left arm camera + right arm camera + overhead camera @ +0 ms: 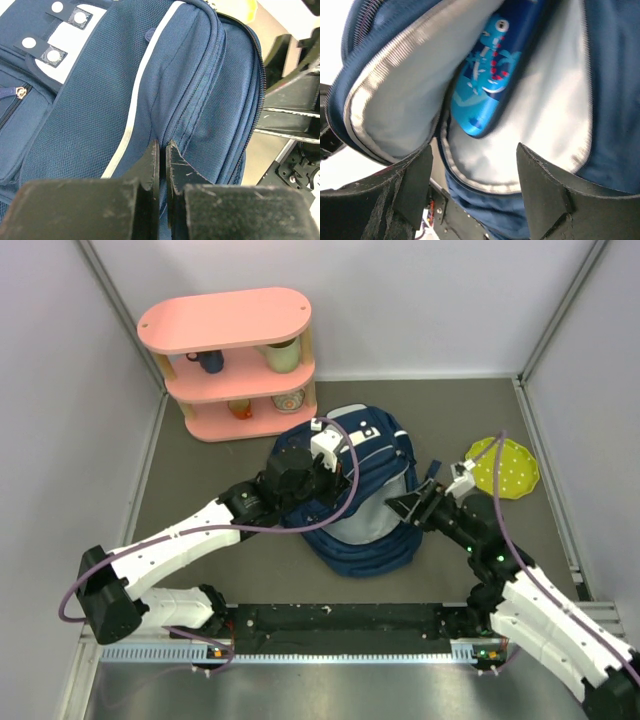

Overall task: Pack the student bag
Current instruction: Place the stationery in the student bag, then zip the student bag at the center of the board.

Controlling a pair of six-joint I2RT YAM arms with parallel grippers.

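Two arms reach over the grey table (200,475) to the student bag (385,455), which lies at mid-table, navy shell uppermost, its mouth gaping toward the right arm so that the pale lining shows. Left gripper (162,149): fingers pressed together on a pinch of the bag's navy fabric just beside the zip line, the cloth puckering into the tips; a thin white stripe runs up the panel to the left of the pinch. Right gripper (408,504): positioned at the bag's open mouth, fingers (540,185) standing well apart with nothing clamped between them; the lined rim of the opening sits just beyond the tips. Inside the bag, a bright-blue pencil case (490,75) with a cartoon print rests against the lining, tilted, one end toward the opening. Far left of the table stands a pink three-tier shelf (225,320) holding cups (283,355) on its lower tiers. A yellow-green dotted plate (503,467) lies to the right of the bag, apart from it.
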